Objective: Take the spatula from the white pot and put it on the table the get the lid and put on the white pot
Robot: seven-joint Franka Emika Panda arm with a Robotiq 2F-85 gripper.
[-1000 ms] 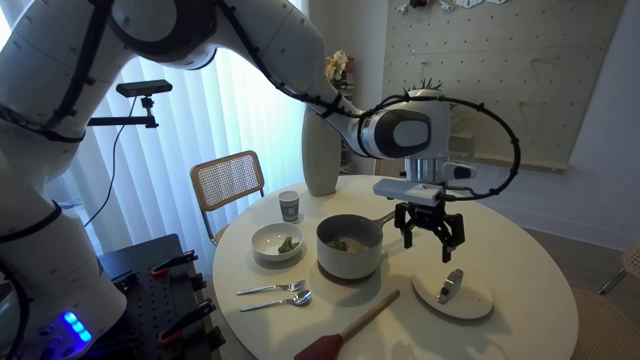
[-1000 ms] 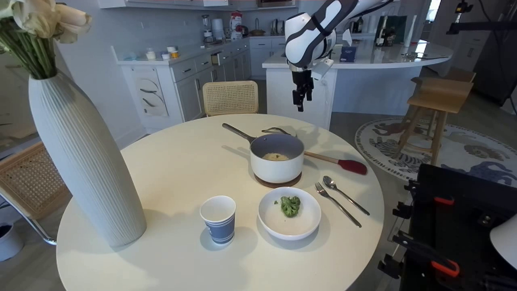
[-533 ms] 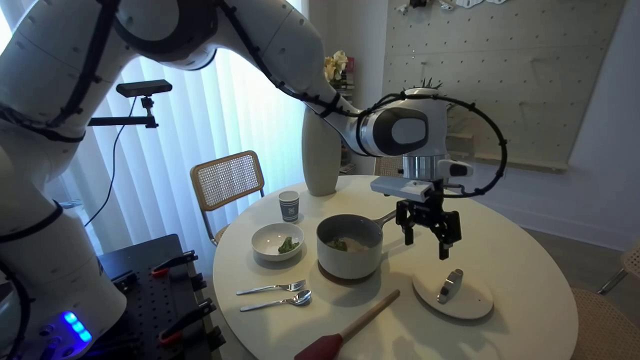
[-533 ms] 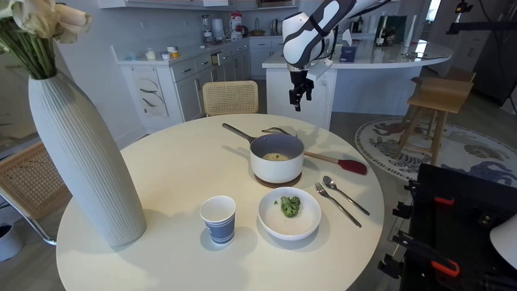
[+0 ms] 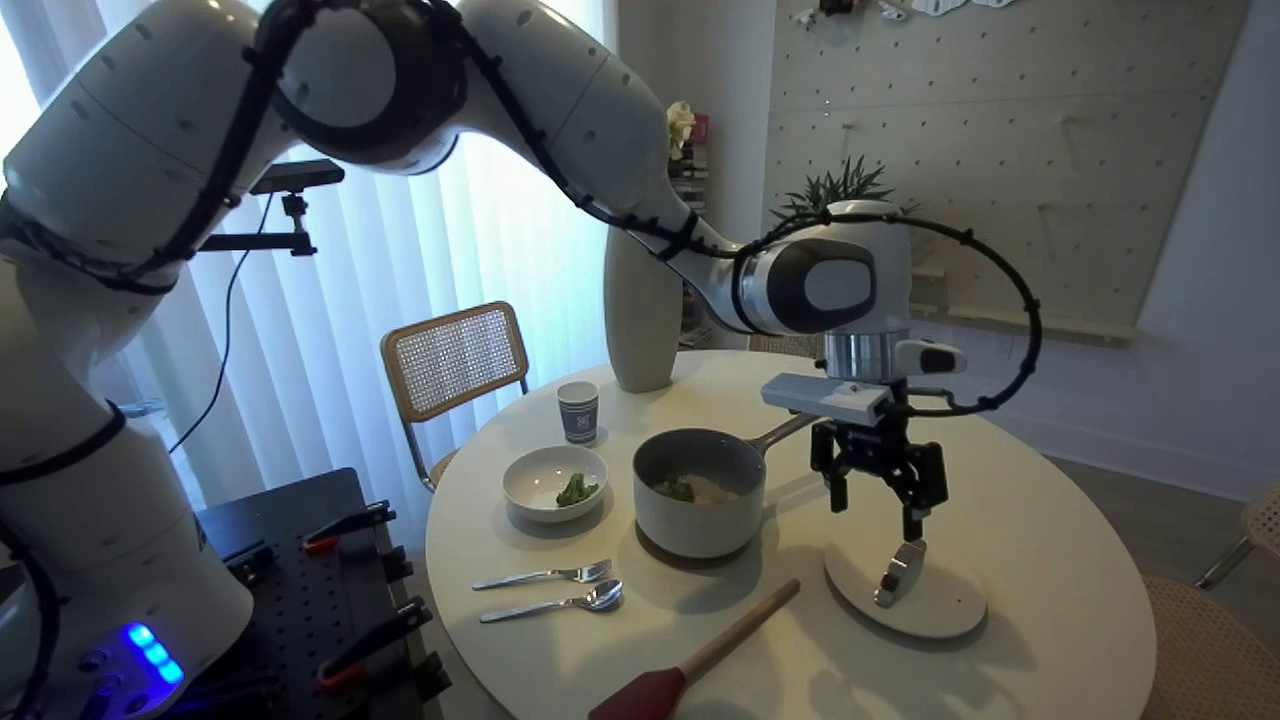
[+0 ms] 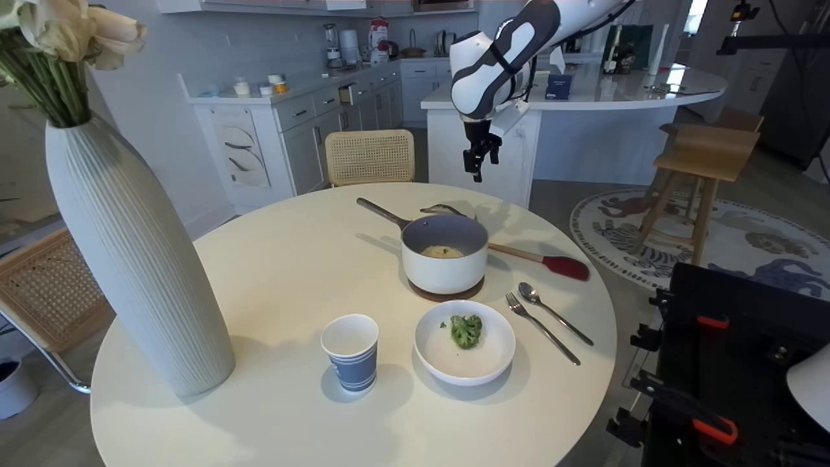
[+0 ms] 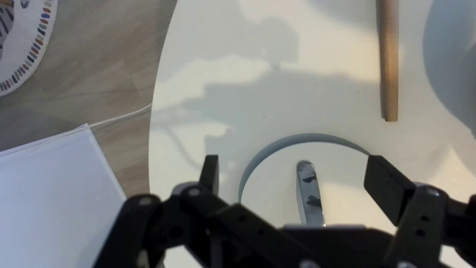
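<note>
Okay, gripper [image 5: 875, 524] empty, jaws spread above lid [image 5: 938, 592]; its handle [image 7: 311, 194] below, between them in wrist view, long axis running up-down there.

Shows glossy white arm casing [image 5: 600, 100], dotted with small dark recesses and crossed by thin seam lines. Bears dark grey surrounds [image 5: 435, 75] with paler grey rounded caps [image 5: 838, 285] at the joints. Carries a black cable [image 5: 1034, 306], secured by black ties [image 5: 966, 237] and straps [image 5: 680, 237]. Has a bright metal collar [image 5: 860, 356] above a slim pale housing [image 5: 828, 398]. Ends in a black claw [image 5: 876, 518] with blocky jointed fingers [image 7: 388, 188] and round screw heads [image 7: 194, 191]. Displays three blue lights [image 5: 155, 652] on the white base [image 5: 120, 560].
</note>
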